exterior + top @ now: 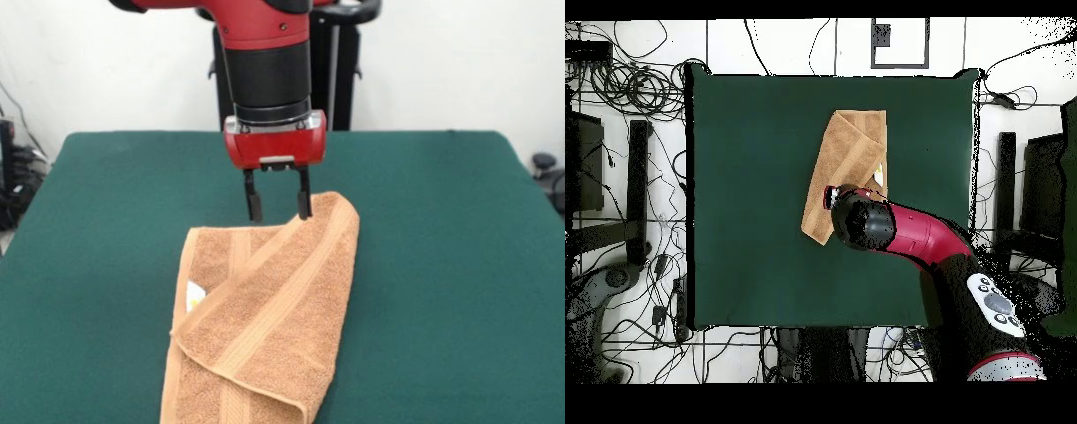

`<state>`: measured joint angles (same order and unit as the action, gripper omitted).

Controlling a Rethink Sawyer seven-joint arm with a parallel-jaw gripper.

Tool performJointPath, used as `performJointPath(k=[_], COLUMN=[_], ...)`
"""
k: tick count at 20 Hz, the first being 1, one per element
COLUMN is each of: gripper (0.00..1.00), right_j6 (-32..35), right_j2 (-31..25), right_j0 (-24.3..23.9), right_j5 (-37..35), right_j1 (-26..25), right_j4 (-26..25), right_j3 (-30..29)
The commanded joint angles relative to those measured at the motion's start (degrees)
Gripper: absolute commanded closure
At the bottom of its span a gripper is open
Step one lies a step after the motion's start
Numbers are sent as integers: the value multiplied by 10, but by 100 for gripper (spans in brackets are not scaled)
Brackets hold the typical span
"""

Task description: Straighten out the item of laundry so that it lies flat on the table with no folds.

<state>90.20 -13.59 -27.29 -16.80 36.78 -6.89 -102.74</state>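
The orange-tan towel [265, 318] lies on the green table [441, 221], folded over itself on a diagonal, with band stripes running along the fold and a small white tag [194, 296] at its left edge. My gripper [279, 210] hangs open right at the towel's far edge, and its finger on the front view's right is at the far corner of the folded flap. The jaws stand apart with nothing between them. In the overhead view the towel [847, 155] lies above the table's [745, 200] centre, and the arm's wrist [860, 222] covers its lower end and hides the fingers.
The robot's black pedestal [340, 62] stands behind the table's far edge. In the overhead view, cables [635, 90] and dark equipment [640, 190] lie on the floor round the table. The towel's near end reaches the front view's bottom edge.
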Motion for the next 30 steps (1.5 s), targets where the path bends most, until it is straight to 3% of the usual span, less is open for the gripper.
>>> performJointPath(k=[1,11,19,25,30], gripper=[0,0,0,0,0], right_j6=[130,129,45,13,26], right_j2=[-21,-22,-88,-113,-116], right_j0=[6,4,-98,-133,-135], right_j5=[34,52,75,55,59], right_j1=[-21,-28,-159,-196,-197], right_j4=[33,38,1,-17,-28], right_j3=[-49,-55,-8,15,13])
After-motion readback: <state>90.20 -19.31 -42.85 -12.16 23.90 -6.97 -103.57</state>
